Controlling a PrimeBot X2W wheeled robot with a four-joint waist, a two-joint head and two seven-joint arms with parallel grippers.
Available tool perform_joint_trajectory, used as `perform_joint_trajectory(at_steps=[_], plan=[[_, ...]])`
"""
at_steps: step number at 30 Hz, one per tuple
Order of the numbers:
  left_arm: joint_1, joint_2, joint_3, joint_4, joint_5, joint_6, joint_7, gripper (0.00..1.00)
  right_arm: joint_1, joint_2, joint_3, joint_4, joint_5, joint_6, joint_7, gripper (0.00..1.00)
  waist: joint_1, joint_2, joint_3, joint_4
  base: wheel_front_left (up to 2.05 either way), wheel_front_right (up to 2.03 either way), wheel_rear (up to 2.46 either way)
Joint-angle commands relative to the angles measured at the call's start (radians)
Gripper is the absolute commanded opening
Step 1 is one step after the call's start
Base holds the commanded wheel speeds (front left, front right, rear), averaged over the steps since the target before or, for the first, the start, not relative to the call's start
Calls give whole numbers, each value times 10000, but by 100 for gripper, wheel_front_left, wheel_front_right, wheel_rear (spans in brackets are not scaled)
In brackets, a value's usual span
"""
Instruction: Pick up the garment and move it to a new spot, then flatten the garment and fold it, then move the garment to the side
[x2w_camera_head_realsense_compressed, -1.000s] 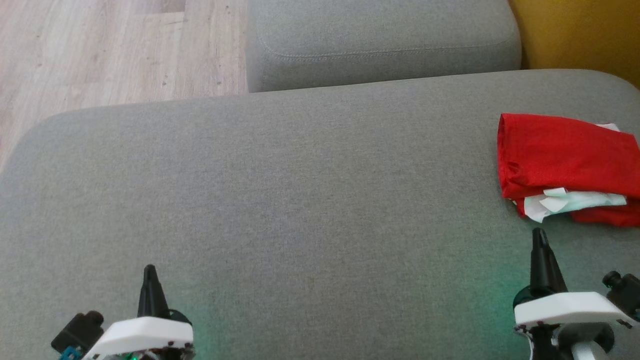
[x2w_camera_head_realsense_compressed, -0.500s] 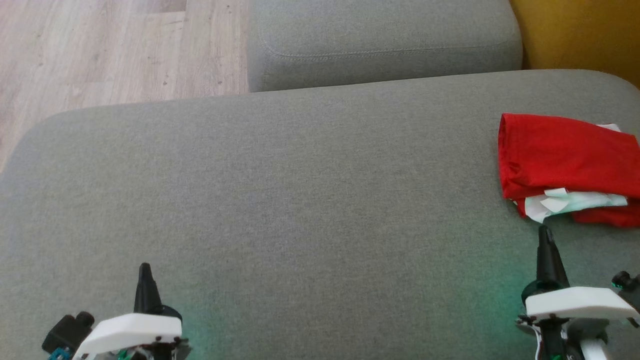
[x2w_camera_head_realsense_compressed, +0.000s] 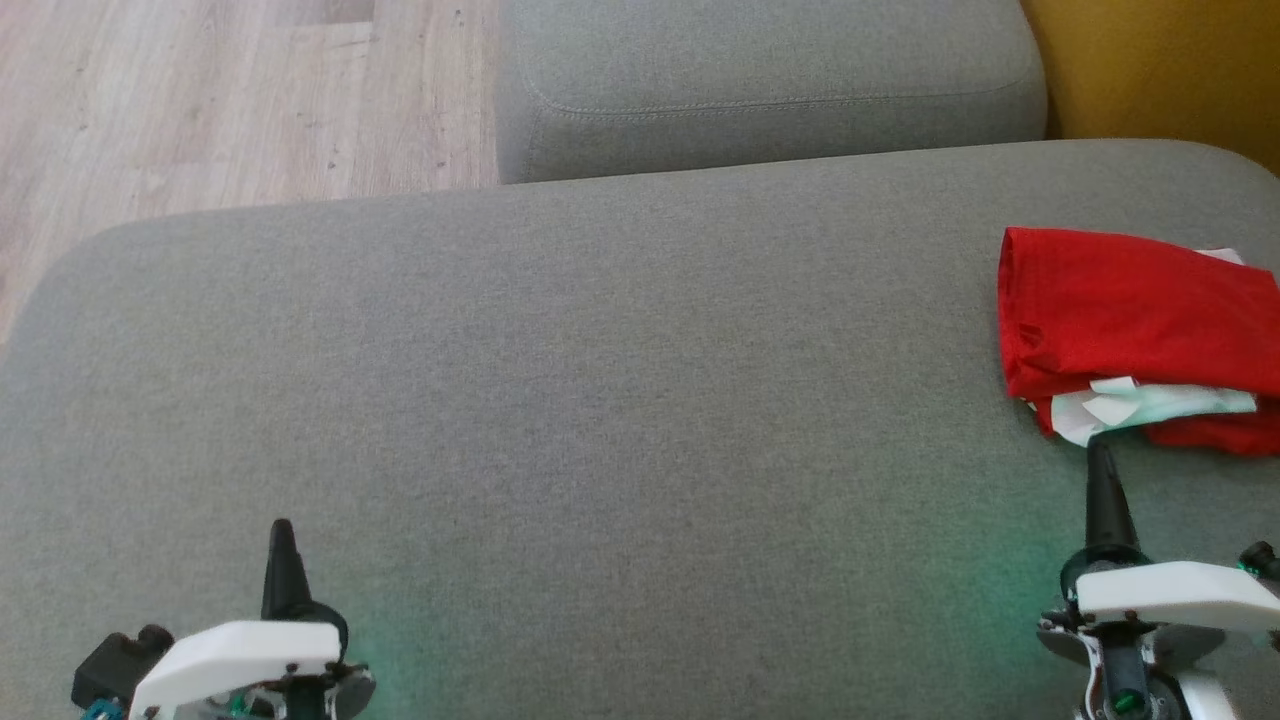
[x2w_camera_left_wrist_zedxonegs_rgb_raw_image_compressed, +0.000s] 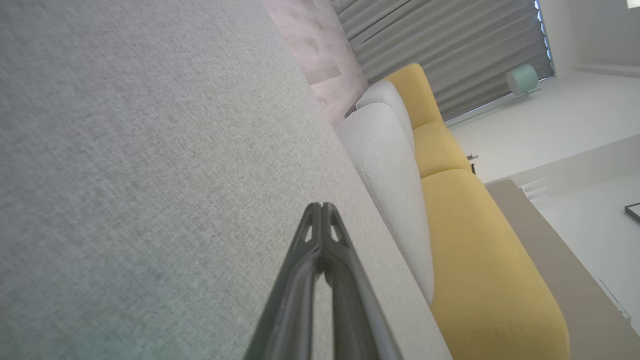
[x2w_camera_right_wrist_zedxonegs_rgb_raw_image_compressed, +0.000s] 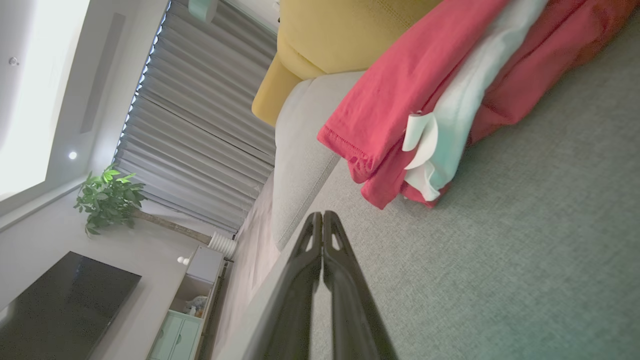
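Fingers of the right gripper (x2w_camera_head_realsense_compressed: 1101, 465) were pressed together and held nothing. Just beyond their tips lay the folded red garment (x2w_camera_head_realsense_compressed: 1120, 310), not touching them, on the grey cushion (x2w_camera_head_realsense_compressed: 600, 380). The left gripper (x2w_camera_head_realsense_compressed: 281, 535), likewise pressed together and empty, hovered well apart from the garment.

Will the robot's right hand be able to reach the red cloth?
Probably yes. The shut right hand points at the red cloth, just short of it, with only bare grey cushion between them.
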Motion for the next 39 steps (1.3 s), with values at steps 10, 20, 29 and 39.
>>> perform_joint_trajectory(at_steps=[10, 20, 29, 39], plan=[[-601, 55, 514, -436, -1060, -196, 332, 0, -586, -170, -23, -387, 1401, -5, 357, 0, 0, 0, 3, 17, 0, 0, 0], [-655, 60, 700, -519, -1858, -315, 597, 0, -672, -172, -110, -397, 2436, -6, 620, 0, 0, 0, 6, 30, 0, 0, 0], [-709, 66, 885, -602, -2653, -434, 861, 0, -759, -173, -200, -407, 3467, -6, 884, 0, 0, 0, 9, 44, 0, 0, 0], [-770, 72, 1092, -695, -3539, -566, 1155, 0, -855, -172, -302, -417, 4614, -7, 1181, 0, -1, 0, 12, 59, 0, 0, 0]])
